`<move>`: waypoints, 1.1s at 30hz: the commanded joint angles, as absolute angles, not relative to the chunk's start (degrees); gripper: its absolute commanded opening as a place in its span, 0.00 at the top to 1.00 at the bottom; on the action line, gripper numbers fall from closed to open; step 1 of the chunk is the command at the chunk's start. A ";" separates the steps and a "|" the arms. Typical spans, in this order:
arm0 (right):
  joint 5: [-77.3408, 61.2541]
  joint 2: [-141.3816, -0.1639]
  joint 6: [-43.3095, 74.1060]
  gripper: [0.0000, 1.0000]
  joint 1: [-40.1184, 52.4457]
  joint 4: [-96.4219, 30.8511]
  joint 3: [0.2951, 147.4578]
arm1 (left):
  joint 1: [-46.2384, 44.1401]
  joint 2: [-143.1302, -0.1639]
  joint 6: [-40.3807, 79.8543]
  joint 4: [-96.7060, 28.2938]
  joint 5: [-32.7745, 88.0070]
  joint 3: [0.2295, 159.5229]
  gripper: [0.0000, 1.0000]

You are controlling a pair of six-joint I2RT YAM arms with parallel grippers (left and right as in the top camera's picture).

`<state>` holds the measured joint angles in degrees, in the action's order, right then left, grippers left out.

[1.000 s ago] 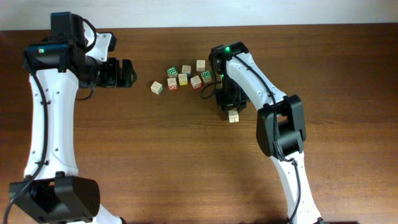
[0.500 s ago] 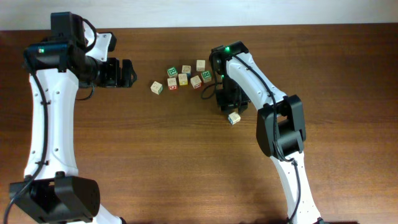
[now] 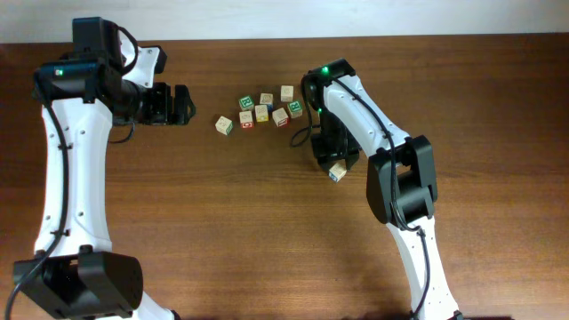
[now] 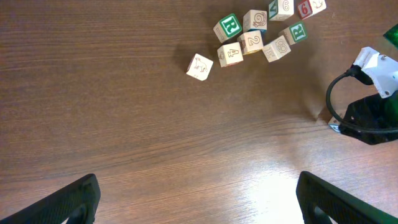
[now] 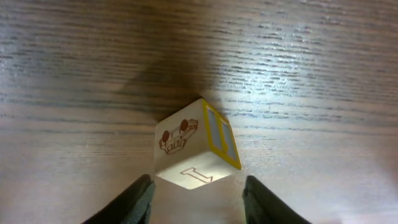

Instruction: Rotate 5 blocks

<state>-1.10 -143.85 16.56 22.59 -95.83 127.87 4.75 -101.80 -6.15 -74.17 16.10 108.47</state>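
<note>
Brown wooden bench carrying a cluster of small letter blocks. Left of the cluster, the left pincer hangs wide open and empty. Near the cluster's right side, the right pincer, jaws parted, loosely straddles a lone block. The blocks look light, hard and smooth, so pinch opposite flat faces.

Small pale wooden alphabet cubes with green, red and orange prints lay in a loose cluster, several touching, at mixed angles. One pale stray cube sat just left of the cluster. A yellow-edged cube with a red-brown print on top lay well apart to the right, skewed to the grain.
</note>
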 commanded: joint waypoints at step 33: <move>0.67 -115.98 -8.60 0.51 22.48 -62.67 93.62 | 5.04 -102.26 -5.43 -75.77 15.00 109.60 0.01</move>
<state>0.21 -116.97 -6.72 22.55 -65.21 96.66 4.75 -101.80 -6.15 -75.72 15.14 108.55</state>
